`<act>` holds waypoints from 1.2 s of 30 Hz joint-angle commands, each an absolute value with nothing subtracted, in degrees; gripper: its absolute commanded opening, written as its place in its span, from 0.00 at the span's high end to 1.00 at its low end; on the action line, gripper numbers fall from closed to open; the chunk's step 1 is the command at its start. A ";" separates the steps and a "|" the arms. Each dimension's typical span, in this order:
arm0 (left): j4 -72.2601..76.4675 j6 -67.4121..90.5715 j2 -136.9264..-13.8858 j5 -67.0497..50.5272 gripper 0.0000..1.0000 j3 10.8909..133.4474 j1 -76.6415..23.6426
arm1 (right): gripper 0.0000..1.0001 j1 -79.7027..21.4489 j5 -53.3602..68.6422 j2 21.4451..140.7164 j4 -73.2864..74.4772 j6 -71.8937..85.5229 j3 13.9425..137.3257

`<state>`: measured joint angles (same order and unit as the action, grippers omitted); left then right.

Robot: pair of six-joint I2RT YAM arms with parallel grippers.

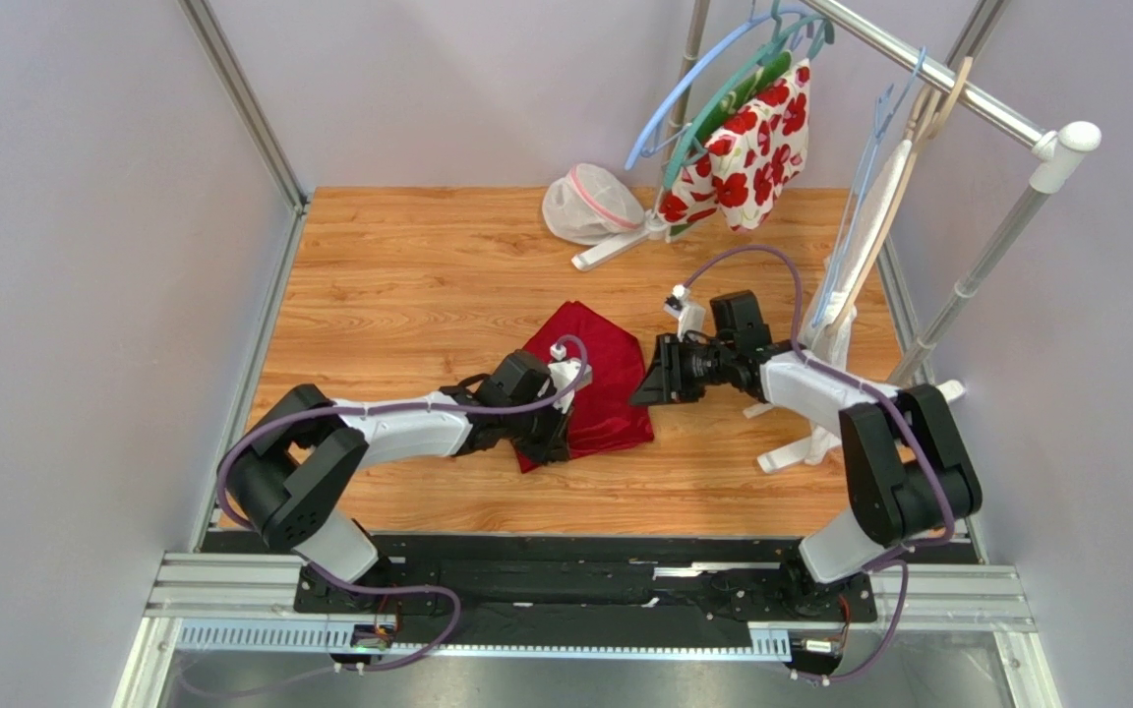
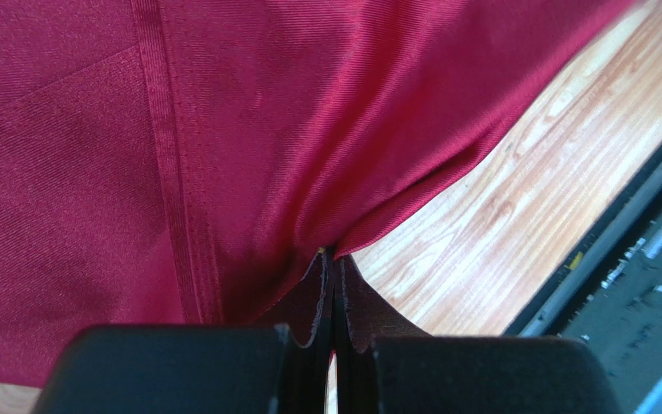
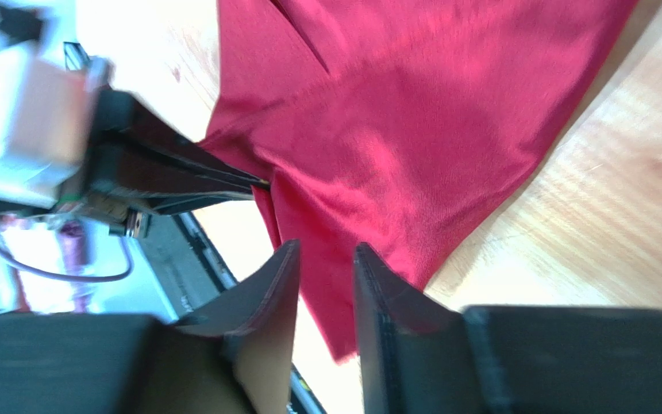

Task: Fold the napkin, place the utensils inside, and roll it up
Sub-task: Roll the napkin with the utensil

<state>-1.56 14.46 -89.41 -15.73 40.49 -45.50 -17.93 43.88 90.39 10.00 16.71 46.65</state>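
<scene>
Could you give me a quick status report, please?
Left tool shut on napkin edge. Right tool open beside napkin. Napkin rumpled, not rolled. No utensils in view.

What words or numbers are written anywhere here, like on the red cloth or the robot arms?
No words or numbers can be read in any view.
The napkin: plain red, no print.
The flowered cloth: only flowers, no letters.
The yellow mark on the black rail: too small and blurred to read.

No legible text, labels or numbers anywhere.
</scene>
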 commanded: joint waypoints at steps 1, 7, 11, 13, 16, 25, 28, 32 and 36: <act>-7.11 16.79 -90.79 -24.07 1.00 43.67 -43.24 | 0.65 -19.24 39.74 83.42 11.51 10.21 45.88; -12.48 16.79 -95.01 -28.82 1.00 47.63 -40.87 | 0.55 -26.70 30.87 74.89 9.06 5.20 42.54; -13.80 17.75 -97.55 -32.34 1.00 48.95 -38.94 | 0.54 -36.80 20.07 71.72 5.11 -0.25 39.91; -14.32 18.02 -98.26 -34.18 1.00 49.48 -37.80 | 0.53 -39.10 18.12 71.37 4.05 -2.72 38.77; -14.85 18.11 -99.58 -36.21 1.00 49.83 -36.66 | 0.52 -42.36 16.44 71.89 2.03 -5.27 37.54; -15.56 18.02 -102.30 -39.90 1.00 51.33 -35.42 | 0.52 -50.62 9.84 78.22 1.23 -12.56 39.81; -15.82 17.84 -102.30 -40.25 1.00 51.42 -35.16 | 0.52 -50.97 10.29 80.42 1.32 -13.70 40.87; -15.82 17.58 -102.22 -40.60 1.00 51.42 -34.89 | 0.52 -51.15 8.71 82.17 0.53 -15.03 40.61; -16.00 17.49 -102.57 -40.87 1.00 51.59 -34.98 | 0.52 -51.42 7.56 82.88 -2.28 -16.17 40.78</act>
